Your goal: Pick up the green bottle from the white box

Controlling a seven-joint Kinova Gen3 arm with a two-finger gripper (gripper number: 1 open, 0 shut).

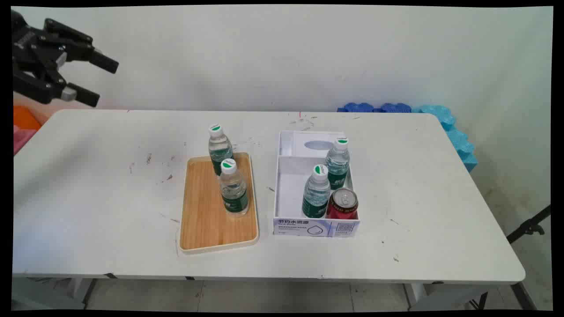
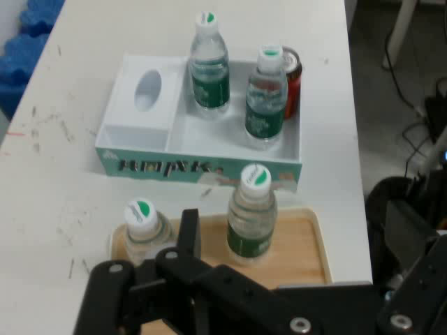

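Hung high off the table's far left corner, black gripper (image 1: 102,80) with fingers spread apart and nothing between them. Well below and ahead of it, stood two water bottles (image 1: 233,188) (image 1: 219,149) upright on a wooden tray (image 1: 205,220). Just beyond the tray, farther from the hand, sat a white box (image 1: 291,185) holding two more bottles (image 1: 316,192) (image 1: 338,163) and a red can (image 1: 342,204).

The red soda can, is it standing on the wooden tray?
No, the red soda can stands inside the white box, beside two water bottles.
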